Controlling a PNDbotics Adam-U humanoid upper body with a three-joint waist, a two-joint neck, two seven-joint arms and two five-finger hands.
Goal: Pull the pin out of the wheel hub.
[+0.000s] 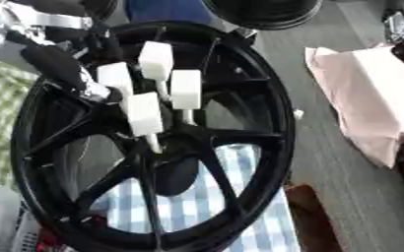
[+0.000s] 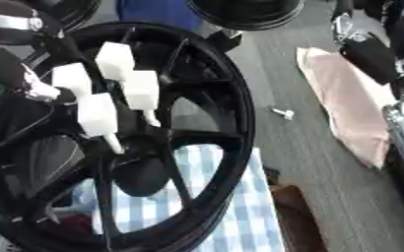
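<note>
Two head-mounted views, close above and angled down, both sharing the black wheel hub (image 1: 153, 142).

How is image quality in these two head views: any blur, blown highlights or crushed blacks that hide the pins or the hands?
Left eye view: soft throughout; the white pins are overexposed, faces featureless; the black wheel hub loses spoke detail. The left hand merges with the rim behind it. Right eye view: equally blurred; the right hand is a dark shape, fingers unreadable.
</note>
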